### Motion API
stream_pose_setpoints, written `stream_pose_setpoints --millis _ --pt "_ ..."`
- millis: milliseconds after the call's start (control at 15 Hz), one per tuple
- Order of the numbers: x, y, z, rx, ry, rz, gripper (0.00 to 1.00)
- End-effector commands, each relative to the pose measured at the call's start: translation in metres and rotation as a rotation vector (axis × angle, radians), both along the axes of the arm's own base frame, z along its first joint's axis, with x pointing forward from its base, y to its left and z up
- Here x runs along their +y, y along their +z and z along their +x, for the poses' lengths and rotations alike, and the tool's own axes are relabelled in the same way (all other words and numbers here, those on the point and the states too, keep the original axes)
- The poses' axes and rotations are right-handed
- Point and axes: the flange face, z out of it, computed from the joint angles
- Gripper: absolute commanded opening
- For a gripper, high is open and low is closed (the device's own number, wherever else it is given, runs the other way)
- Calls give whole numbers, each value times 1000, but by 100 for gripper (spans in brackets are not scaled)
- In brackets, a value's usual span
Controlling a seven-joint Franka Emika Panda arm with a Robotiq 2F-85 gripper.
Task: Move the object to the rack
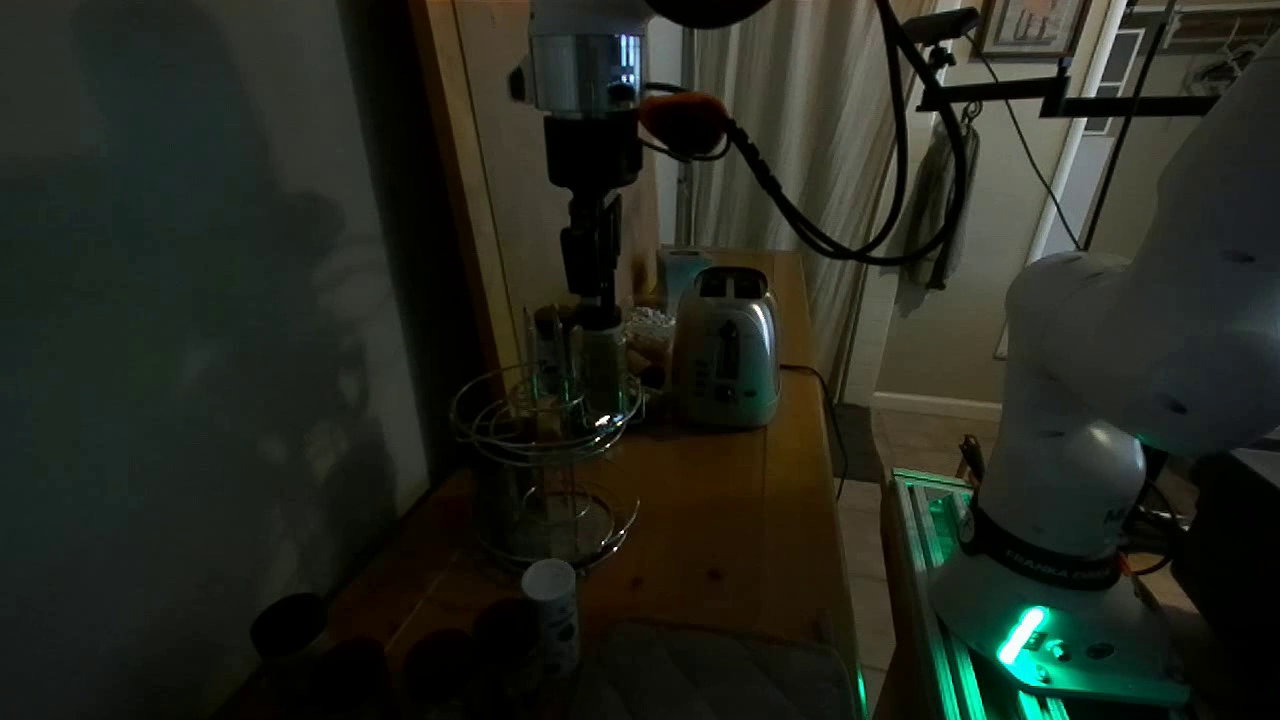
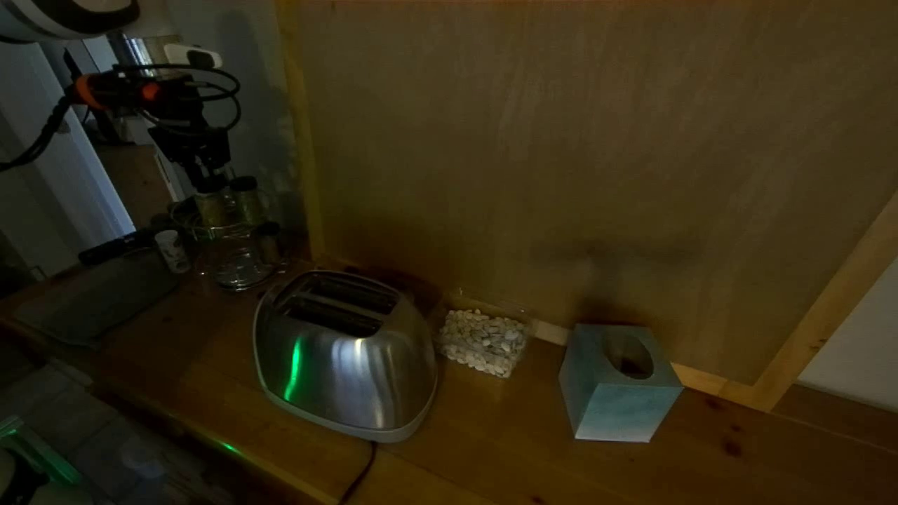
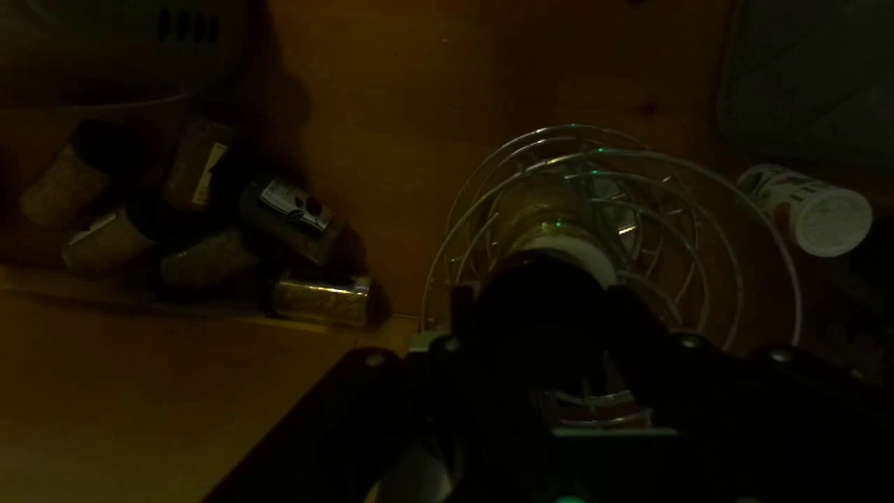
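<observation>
The object in my gripper is a small glass jar (image 1: 604,365) with a dark lid and pale-green contents; it also shows in an exterior view (image 2: 212,209) and in the wrist view (image 3: 548,206). My gripper (image 1: 600,300) points down with its fingers on either side of the lid, and the wrist view shows the fingers (image 3: 541,300) closed around it. The rack (image 1: 545,460) is a round, two-tier silvery wire frame. The jar is upright at the rack's upper tier, inside its ring in the wrist view (image 3: 602,151). Whether its base touches the wires is unclear.
Another dark-lidded jar (image 2: 248,203) stands in the rack. A white-topped cup (image 1: 551,610) is beside it. Several jars (image 3: 297,216) lie by the toaster (image 2: 351,379). A box of pale pebbles (image 2: 484,340), a tissue box (image 2: 617,400) and a grey mat (image 1: 710,675) are on the counter.
</observation>
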Motion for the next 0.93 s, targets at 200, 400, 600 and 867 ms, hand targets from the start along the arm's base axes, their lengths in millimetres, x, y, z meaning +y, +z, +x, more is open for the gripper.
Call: stream_pose_setpoints --millis 200,400,600,867 --pt "2 -3 2 33 -2 22 24" --pt "3 -3 1 41 3 18 24" --pt "2 -2 -1 60 3 16 24" --pt "2 -2 -3 77 -7 34 24"
